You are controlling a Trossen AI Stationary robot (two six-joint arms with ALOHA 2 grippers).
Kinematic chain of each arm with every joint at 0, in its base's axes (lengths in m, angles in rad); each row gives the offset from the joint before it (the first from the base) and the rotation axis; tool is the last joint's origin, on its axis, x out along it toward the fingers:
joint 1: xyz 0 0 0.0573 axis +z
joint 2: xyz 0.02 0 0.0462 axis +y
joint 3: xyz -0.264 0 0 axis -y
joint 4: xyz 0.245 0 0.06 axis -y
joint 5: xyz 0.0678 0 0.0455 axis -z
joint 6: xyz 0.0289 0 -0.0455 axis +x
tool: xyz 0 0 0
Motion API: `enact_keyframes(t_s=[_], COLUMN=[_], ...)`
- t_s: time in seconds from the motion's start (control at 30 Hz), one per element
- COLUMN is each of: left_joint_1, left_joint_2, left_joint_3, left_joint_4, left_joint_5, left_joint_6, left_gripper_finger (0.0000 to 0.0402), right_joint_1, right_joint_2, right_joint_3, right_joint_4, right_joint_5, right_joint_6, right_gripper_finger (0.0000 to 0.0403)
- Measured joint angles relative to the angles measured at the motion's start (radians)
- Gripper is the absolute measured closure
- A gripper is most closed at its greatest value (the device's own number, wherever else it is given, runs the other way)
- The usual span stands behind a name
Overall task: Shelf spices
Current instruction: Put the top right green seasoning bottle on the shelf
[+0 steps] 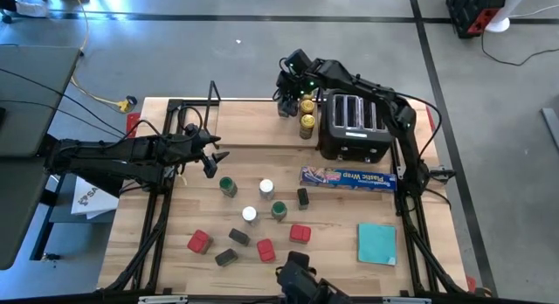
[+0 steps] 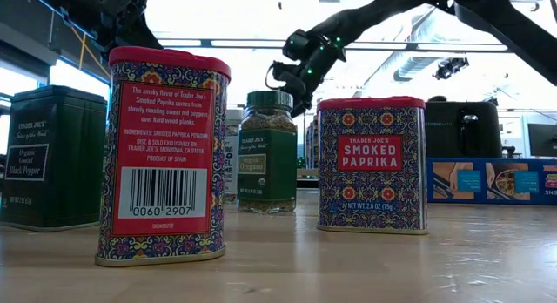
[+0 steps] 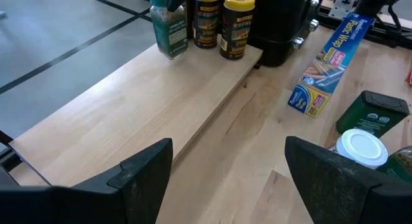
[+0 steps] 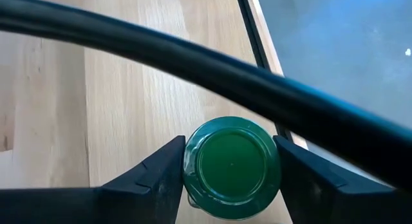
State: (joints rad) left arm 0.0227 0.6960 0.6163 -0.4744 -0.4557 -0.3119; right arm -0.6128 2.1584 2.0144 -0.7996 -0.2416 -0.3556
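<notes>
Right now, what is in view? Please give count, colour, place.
shelf: one, wood, table back
yellow jars: two, yellow-lidded, on shelf
held jar: one, green-lidded, at shelf
green jars: two, green-lidded, mid table
white jars: two, white-lidded, mid table
red tins: three, red, table front
dark tins: three, dark, among those
toaster: one, black, back right
wrap box: one, blue, before toaster
square: one, teal, front right
left claw: one, dark, open, left of jars
right claw: one, dark, opening around held jar

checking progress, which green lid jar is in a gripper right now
The green-lidded jar on the shelf, beside the two yellow-lidded jars: the right gripper is opening around it. The other two green-lidded jars stand free on the table.
</notes>
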Motion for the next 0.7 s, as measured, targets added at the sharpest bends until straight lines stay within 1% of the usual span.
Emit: enact_keyframes(t_s=[0.1,0.23,0.33,0.6,0.7], left_joint_1=[0.0,0.0,0.0,0.0,0.0], left_joint_2=[0.0,0.0,0.0,0.0,0.0], left_joint_3=[0.0,0.0,0.0,0.0,0.0], left_joint_4=[0.0,0.0,0.0,0.0,0.0], left_joint_5=[0.0,0.0,0.0,0.0,0.0], left_joint_6=[0.0,0.005,0.007,0.007,0.008], left_gripper_finger=[0.0106,0.0106,0.0106,0.0106,0.0106], right_joint_1=[0.0,0.0,0.0,0.0,0.0], right_joint_2=[0.002,0.002,0.002,0.001,0.001], right_joint_3=[0.0,0.0,0.0,0.0,0.0], right_joint_4=[-0.006,-0.005,-0.01,-0.031,-0.038], right_joint_5=[0.029,0.034,0.039,0.099,0.143], right_joint_6=[0.01,0.006,-0.027,-0.039,-0.069], right_gripper_finger=[0.0183,0.0179,0.0177,0.0175,0.0175])
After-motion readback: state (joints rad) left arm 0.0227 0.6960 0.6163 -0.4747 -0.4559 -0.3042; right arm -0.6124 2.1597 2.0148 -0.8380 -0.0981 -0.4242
